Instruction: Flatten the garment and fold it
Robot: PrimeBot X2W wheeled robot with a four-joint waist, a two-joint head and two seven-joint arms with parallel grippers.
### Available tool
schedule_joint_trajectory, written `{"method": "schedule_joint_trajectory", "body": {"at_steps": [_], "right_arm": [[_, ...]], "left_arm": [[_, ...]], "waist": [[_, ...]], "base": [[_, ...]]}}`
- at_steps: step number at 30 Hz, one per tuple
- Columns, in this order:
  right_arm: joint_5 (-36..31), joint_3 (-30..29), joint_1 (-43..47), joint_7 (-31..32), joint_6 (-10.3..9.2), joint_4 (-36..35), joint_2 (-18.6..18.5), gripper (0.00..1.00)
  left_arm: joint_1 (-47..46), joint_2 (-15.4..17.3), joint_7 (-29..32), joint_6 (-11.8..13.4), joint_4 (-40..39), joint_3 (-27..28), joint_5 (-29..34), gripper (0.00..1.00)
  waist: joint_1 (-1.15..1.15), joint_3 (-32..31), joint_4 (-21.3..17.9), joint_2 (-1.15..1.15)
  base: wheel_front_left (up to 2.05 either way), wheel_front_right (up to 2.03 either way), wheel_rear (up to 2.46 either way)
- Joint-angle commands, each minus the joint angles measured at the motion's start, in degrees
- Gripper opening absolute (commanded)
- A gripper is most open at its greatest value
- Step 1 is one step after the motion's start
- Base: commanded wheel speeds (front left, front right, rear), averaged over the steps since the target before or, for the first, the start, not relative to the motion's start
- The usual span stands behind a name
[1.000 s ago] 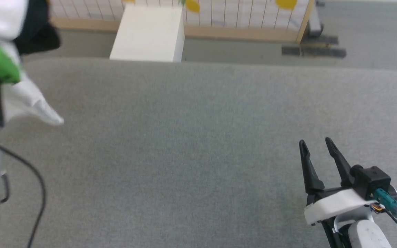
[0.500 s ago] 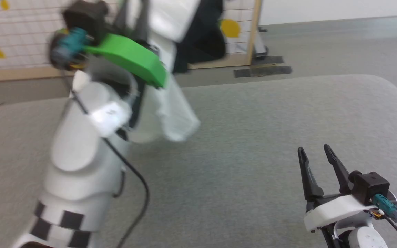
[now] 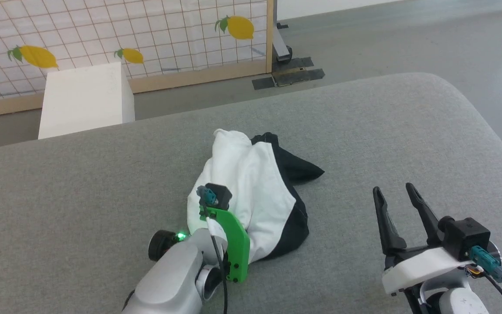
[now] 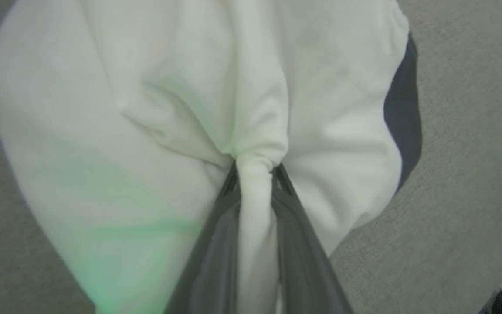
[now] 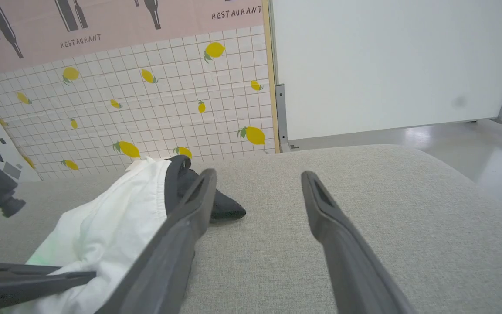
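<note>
My L gripper: jaws clamped on a fold of the shirt, mid-frame on worktop; R gripper lower right, jaws apart.

Bare grey cushion right of garment

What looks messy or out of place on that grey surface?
The shirt lies crumpled in a heap on the grey surface, a black part poking out sideways. The left claw pinches a bunch of its white cloth.
</note>
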Motion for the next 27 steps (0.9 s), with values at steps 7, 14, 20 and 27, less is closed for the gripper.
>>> {"method": "schedule_joint_trajectory", "body": {"at_steps": [7, 14, 20, 27], "right_arm": [[-0.2, -0.28, 0.29, 0.33, -0.09, -0.58, 0.03, 1.0], [-0.28, -1.04, 0.09, 0.29, -0.09, -1.04, 0.03, 1.0], [-0.4, -1.59, 0.45, 0.93, -0.09, -1.35, 0.03, 1.0], [-0.77, -1.43, -0.26, 9.67, -0.09, 0.47, 0.03, 1.0]], "left_arm": [[0.18, 0.16, -5.9, 0.44, -2.27, 1.85, -0.96, 1.0], [3.97, 2.59, -30.8, 2.84, -11.92, 8.68, 0.43, 1.0], [11.5, 6.36, -36.5, 7.27, -20.81, 13.2, 5.0, 1.0], [22.55, 5.7, -36.62, 9.86, -35.22, 22.49, 12.43, 1.0]], "waist": [[0.0, 0.49, 2.0, 0.0], [0.0, 0.48, 5.13, 0.0], [0.0, 0.34, 8.42, 0.0], [0.0, 1.95, 12.03, 0.0]], "base": [[0.0, 0.0, 0.0], [0.0, 0.0, 0.0], [0.0, 0.0, 0.0], [0.0, 0.0, 0.0]]}}
